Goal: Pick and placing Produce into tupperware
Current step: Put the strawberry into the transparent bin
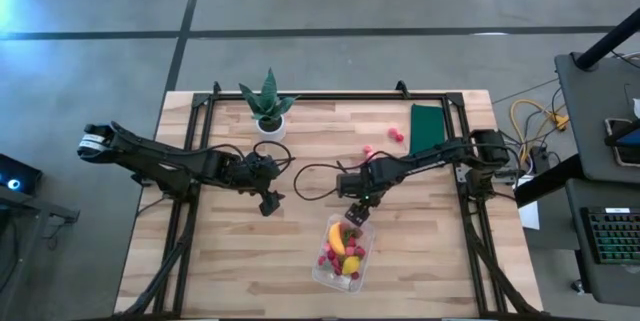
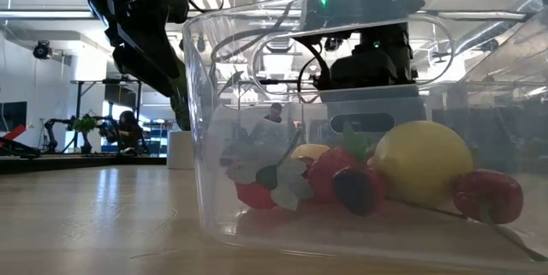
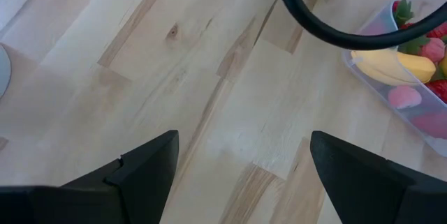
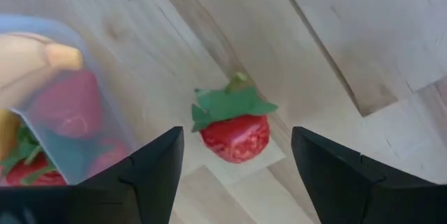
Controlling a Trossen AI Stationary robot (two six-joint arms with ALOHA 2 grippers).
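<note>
The clear tupperware [image 1: 343,252] sits near the table's near edge and holds a banana [image 1: 336,238], a lemon [image 2: 424,162] and several red and pink berries. It fills the foreground of the low view as the tupperware [image 2: 257,215]. My right gripper [image 1: 356,209] hovers open just beyond the tub's far end. Its fingers stand either side of a red strawberry [image 4: 234,139] with a green leaf top, which lies on the table beside the tub's wall [image 4: 63,112]. My left gripper [image 1: 268,201] is open over bare wood, left of the tub. Loose pink berries [image 1: 395,133] lie farther back.
A spiky green plant in a white pot [image 1: 268,109] stands at the far edge, and a flat dark green rectangle [image 1: 428,126] lies at the far right. A black cable [image 3: 314,21] loops over the table's middle. Another pink piece [image 1: 367,149] lies behind the right arm.
</note>
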